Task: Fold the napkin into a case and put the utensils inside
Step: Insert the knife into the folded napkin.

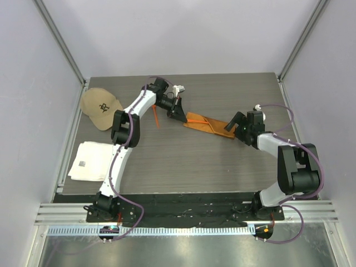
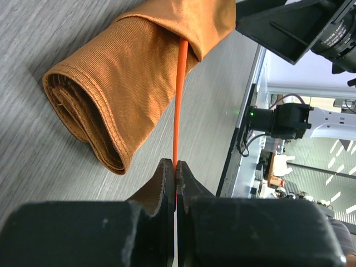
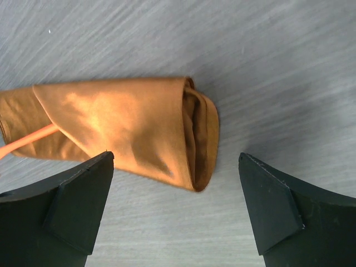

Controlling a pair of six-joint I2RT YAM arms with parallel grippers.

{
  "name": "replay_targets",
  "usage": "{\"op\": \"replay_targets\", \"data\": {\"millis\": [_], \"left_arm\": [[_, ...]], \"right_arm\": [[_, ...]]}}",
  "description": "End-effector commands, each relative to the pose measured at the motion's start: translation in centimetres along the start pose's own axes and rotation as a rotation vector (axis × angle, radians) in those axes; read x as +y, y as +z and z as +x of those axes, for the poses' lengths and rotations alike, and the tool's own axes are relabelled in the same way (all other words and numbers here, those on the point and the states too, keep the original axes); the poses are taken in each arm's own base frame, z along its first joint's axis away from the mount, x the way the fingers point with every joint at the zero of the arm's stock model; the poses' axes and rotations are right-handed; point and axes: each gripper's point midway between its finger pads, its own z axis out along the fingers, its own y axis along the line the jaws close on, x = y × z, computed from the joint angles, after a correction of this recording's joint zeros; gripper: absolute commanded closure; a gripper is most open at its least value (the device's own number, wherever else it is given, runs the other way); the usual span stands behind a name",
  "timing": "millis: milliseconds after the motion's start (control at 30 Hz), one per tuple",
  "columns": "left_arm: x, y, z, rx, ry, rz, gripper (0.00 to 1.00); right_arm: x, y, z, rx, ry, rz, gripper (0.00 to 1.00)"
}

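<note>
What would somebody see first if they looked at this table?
Probably the rust-orange folded napkin in the middle of the table. The left gripper pinches a thin bright-orange utensil whose tip goes under a fold, while the right gripper stands wide open over the other end.

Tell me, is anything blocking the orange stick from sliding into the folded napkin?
Nothing visible blocks it. The left gripper pinches the utensil, whose far end disappears under the case flap. The open right gripper hovers over the case's other end.
</note>
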Motion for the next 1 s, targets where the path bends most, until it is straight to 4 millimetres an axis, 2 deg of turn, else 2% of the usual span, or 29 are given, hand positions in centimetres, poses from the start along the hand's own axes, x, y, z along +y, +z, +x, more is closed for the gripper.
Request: {"op": "replay_targets", "data": {"millis": [0,167,267,300,333,400,467,500,533,567,600,633,667,700,733,767,833,967], "left_arm": [[-0.5,0.1,-1.0,-0.017,0.032,0.003,0.97],[0.2,0.2,-0.3,0.001,0.019,-0.011,0.97],[0.6,0.0,-0.1,0.004,0.016,-0.016,0.97],[0.6,0.0,-0.1,0.003,0.014,-0.015,0.97],[0.6,-0.1,-0.2,0.000,0.014,-0.017,0.97],[0.5,-0.3,-0.3,-0.004,0.016,-0.017,0.97],[0.4,-0.4,-0.4,-0.006,0.011,-0.015,0.97],[0.4,-0.4,-0.3,-0.005,0.011,-0.016,0.97],[0.3,-0.5,-0.5,-0.011,0.017,-0.017,0.98],[0.3,-0.5,-0.6,-0.012,0.006,-0.016,0.98],[0.2,-0.4,-0.7,-0.015,0.004,-0.011,0.98],[0.2,-0.4,-0.9,-0.022,0.010,-0.009,0.98],[0.2,-0.4,-1.0,-0.023,0.004,-0.007,0.98],[0.1,-0.4,-1.1,-0.027,0.004,-0.005,0.98],[0.0,-0.4,-1.2,-0.028,0.007,-0.004,0.98],[-0.1,-0.4,-1.2,-0.030,0.009,-0.003,0.98],[-0.2,-0.5,-1.3,-0.032,0.011,-0.003,0.98],[-0.2,-0.5,-1.3,-0.032,0.009,-0.003,0.98]], "right_arm": [[0.6,1.3,-2.2,-0.051,-0.062,-0.005,0.01],[0.8,2.0,-2.9,-0.060,-0.114,-0.006,0.04],[0.6,0.8,-4.0,-0.110,-0.090,0.033,0.05],[0.8,0.5,-5.1,-0.129,-0.074,0.050,0.05],[0.3,-0.2,-4.5,-0.086,-0.069,0.094,0.05],[1.7,-1.2,-5.7,-0.106,-0.059,0.060,0.05],[4.0,-2.7,-6.4,-0.115,-0.054,-0.037,0.16],[4.6,-3.0,-6.2,-0.114,-0.053,-0.071,0.23],[5.2,-3.2,-6.5,-0.121,-0.048,-0.102,0.37],[5.6,-2.9,-5.7,-0.083,-0.047,-0.133,0.42],[6.0,-2.7,-5.6,-0.066,-0.052,-0.150,0.50],[6.3,-2.4,-5.2,-0.043,-0.054,-0.166,0.64],[6.6,-2.2,-4.5,-0.008,-0.054,-0.193,0.70],[6.7,-1.6,-4.1,0.015,-0.059,-0.201,0.77],[6.6,-1.3,-3.8,0.029,-0.059,-0.200,0.88],[6.7,-1.1,-3.6,0.041,-0.063,-0.206,0.93],[5.9,-0.6,-3.0,0.058,-0.067,-0.184,0.99],[4.7,0.0,-2.0,0.080,-0.064,-0.143,0.99]]}}
